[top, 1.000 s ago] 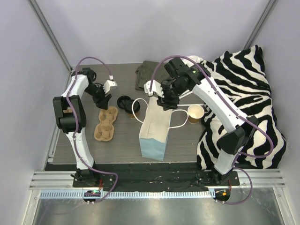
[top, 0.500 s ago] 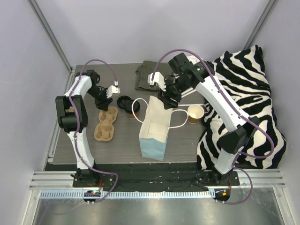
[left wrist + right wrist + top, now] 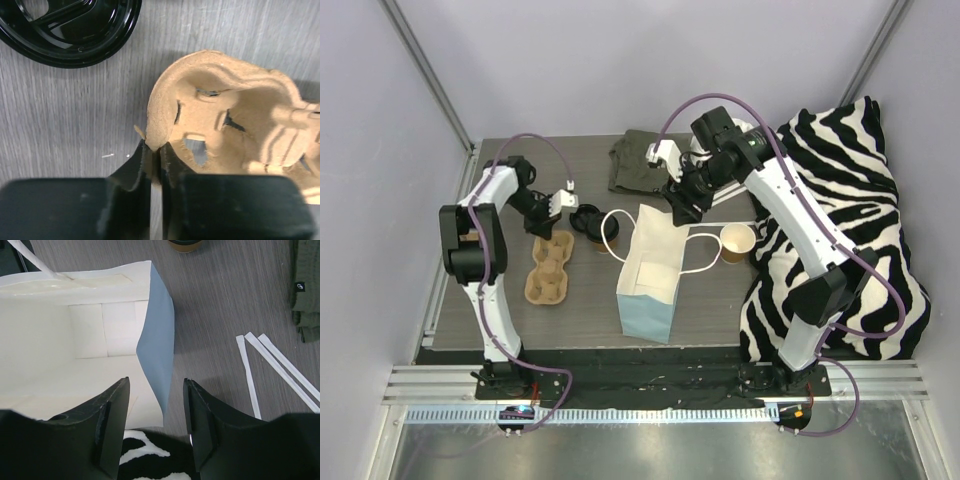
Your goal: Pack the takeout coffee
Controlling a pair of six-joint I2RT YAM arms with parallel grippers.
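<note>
"Are the two built alike?"

"Near enough. The left arm (image 3: pixel 483 285) and the right arm (image 3: pixel 798 225) are both white tubes with chunky black joints, each on a black base."

"And those loops?"

"Purple cables (image 3: pixel 702 99), one running along each arm, with a small white block (image 3: pixel 564 188) near the wrist."

"The ends?"

"All matte black. The left pincer (image 3: pixel 154 150) has thin wedge tips on a blocky body. The right pincer (image 3: pixel 156 385) has broad curved fingers, one with a small round hole."

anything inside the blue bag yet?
Nothing visible: the right wrist view into the blue bag shows only white walls and a creased bottom. The fingers of the right gripper cover the near lower part, so that corner can't be checked.
</note>
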